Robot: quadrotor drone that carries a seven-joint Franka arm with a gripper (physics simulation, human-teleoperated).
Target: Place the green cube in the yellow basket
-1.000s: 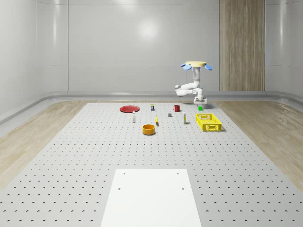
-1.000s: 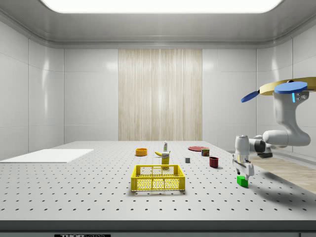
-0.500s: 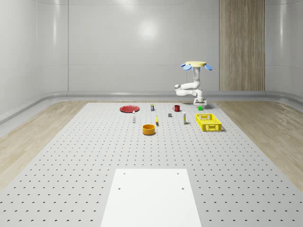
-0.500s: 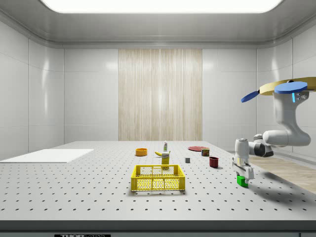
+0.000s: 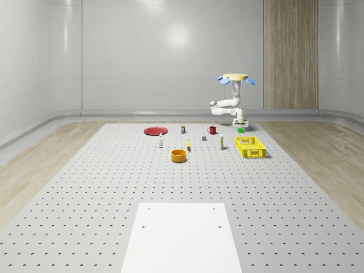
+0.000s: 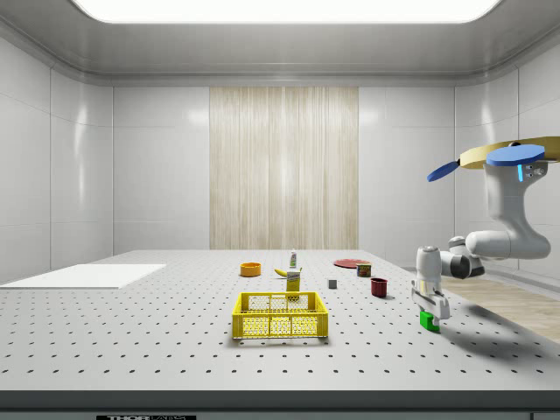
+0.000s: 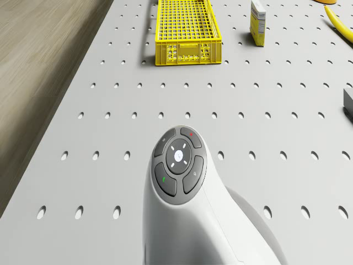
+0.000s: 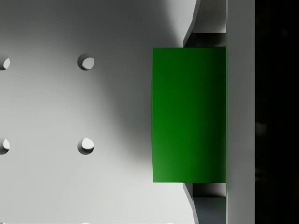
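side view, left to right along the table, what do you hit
white mat → orange bowl → yellow basket → grey block → red mug → green cube under the gripper

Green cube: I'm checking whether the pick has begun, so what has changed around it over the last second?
The gripper has come down over the green cube, its fingers now reaching down around it where they were above it a second ago. The cube itself has not moved on the table. The drone hovers where it did, beside the table's far end from the white sheet, and the yellow basket is unmoved.
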